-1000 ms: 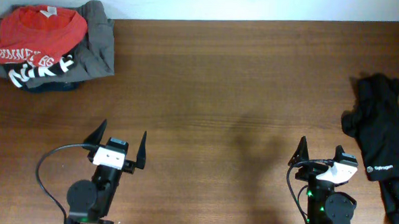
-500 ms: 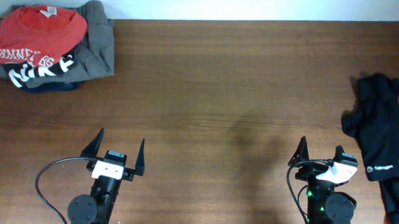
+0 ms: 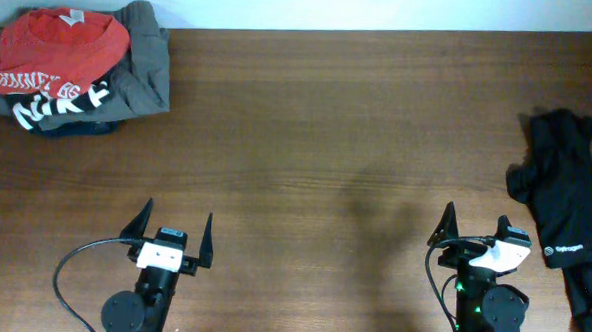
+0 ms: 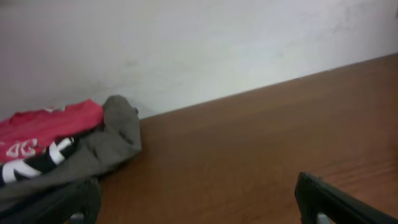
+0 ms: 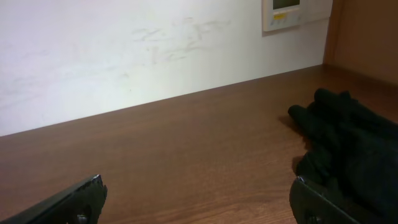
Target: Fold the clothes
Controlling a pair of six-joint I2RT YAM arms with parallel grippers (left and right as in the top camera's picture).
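Wide and empty at the near edge, the left gripper (image 3: 180, 212) and right gripper (image 3: 476, 216) should pull the crumpled black garment (image 3: 563, 233) in from the right edge and spread it flat.

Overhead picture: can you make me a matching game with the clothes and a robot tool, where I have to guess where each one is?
Things:
1. red shirt
2. grey garment
3. black garment
4. left tool

Places or states:
A. lying alone at the right side of the table
B. open and empty, by the near edge
C. on top, in the far left corner
D. underneath the red shirt

Pairs: 1-C, 2-D, 3-A, 4-B
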